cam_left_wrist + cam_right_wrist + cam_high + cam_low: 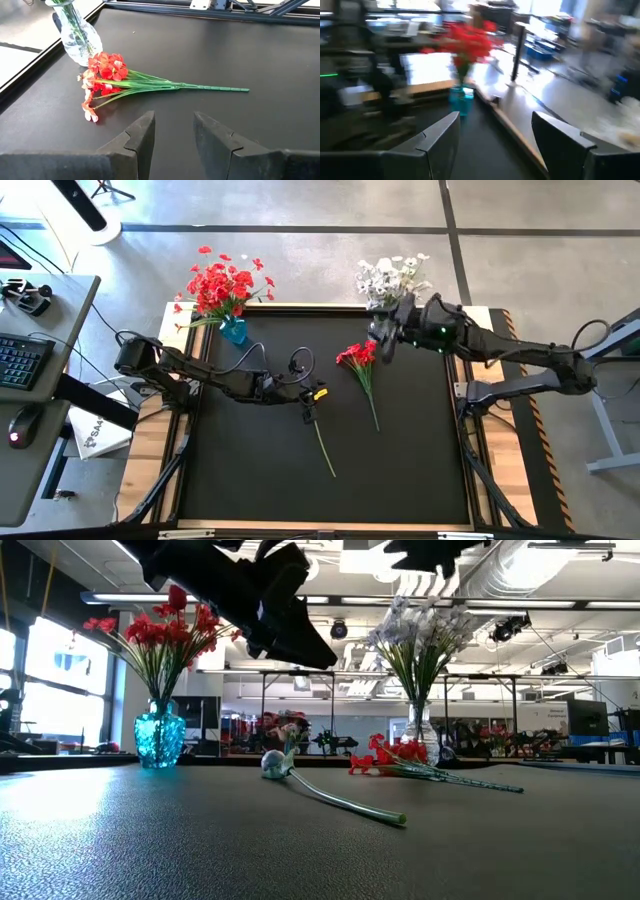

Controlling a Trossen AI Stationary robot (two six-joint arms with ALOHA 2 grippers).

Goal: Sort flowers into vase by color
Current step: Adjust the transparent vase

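A blue vase (pixel 233 330) with red flowers (pixel 222 285) stands at the table's far left. A clear vase (pixel 385 305) with white flowers (pixel 392 275) stands at the far right. One red flower (pixel 358 358) lies flat on the black mat near the middle. A pale-bloomed flower (pixel 278 762) lies nearer the left, its stem (pixel 325 448) running toward the near edge. My left gripper (pixel 174 135) hovers open just above that bloom, facing the red flower (pixel 107 75). My right gripper (pixel 495 135) is open and raised by the clear vase, above the red flower's bloom.
A wooden frame (pixel 300 307) borders the black mat. A desk with a keyboard (pixel 20 360) and a mouse stands off the table's left side. Bare mat (pixel 400 480) stretches toward the near edge.
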